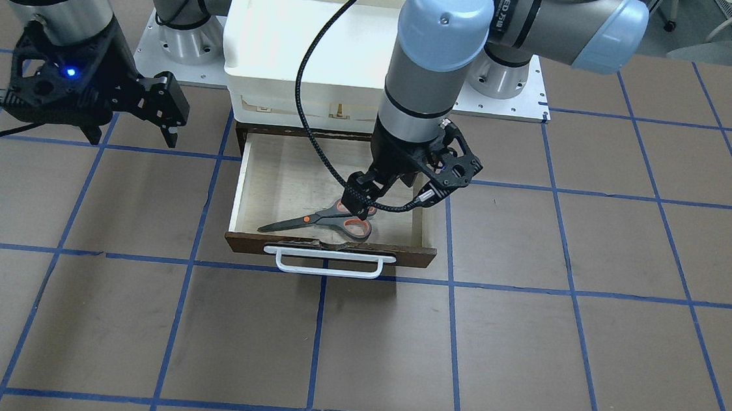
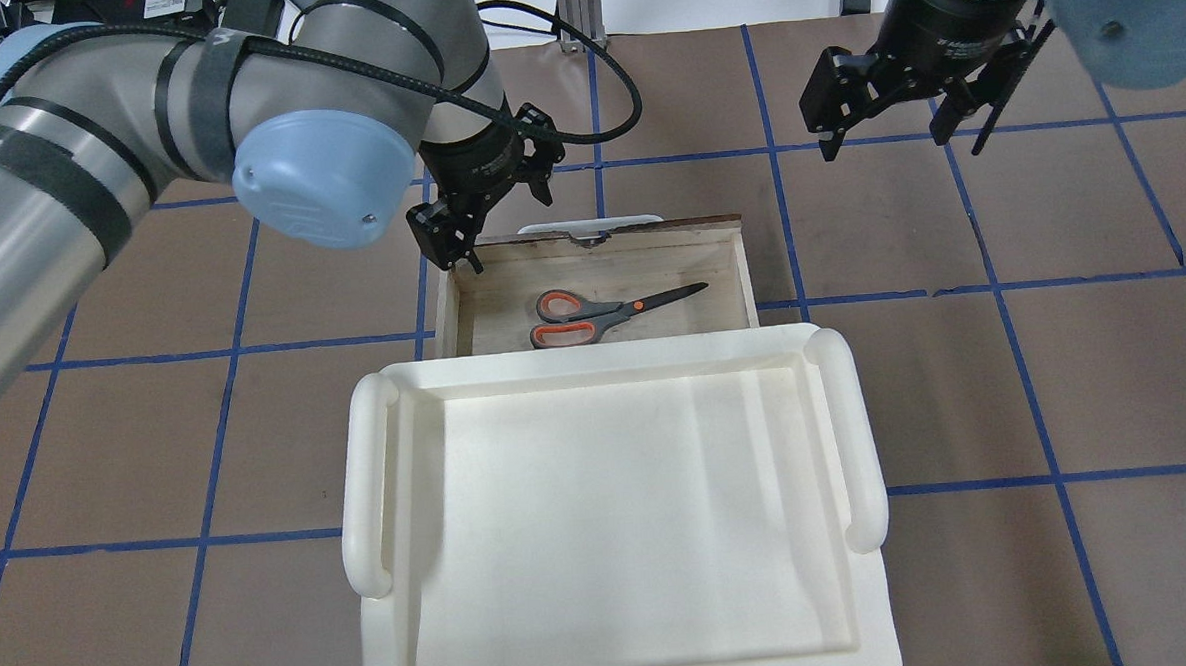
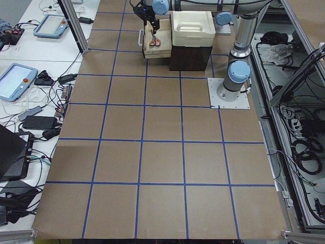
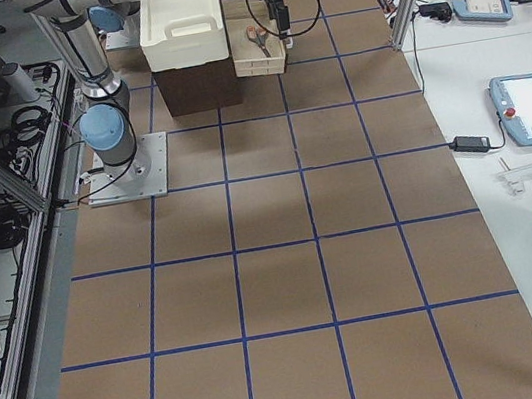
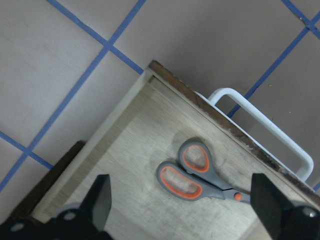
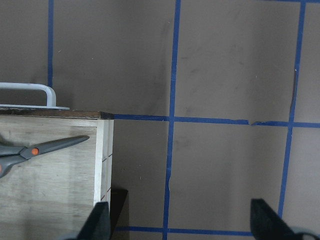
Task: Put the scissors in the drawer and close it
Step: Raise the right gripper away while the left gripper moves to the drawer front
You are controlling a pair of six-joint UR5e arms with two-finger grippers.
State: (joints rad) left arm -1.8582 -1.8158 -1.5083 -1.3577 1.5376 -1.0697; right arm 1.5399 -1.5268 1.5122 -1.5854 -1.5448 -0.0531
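Observation:
The scissors (image 1: 326, 219) lie flat on the floor of the open drawer (image 1: 330, 250), near its front, handles toward my left side. They also show in the overhead view (image 2: 602, 316) and both wrist views (image 5: 200, 172) (image 6: 40, 147). My left gripper (image 1: 358, 203) is open and empty, hovering over the drawer's left end (image 2: 449, 244) just above the handles, fingers wide apart (image 5: 182, 202). My right gripper (image 2: 884, 130) is open and empty, off to the drawer's right over the table (image 1: 130, 128) (image 6: 182, 222).
The drawer's white bar handle (image 1: 328, 264) faces away from me. A white plastic tray (image 2: 369, 483) sits on top of the dark cabinet behind the drawer. Brown table with blue tape grid (image 1: 524, 349) lies beyond the handle.

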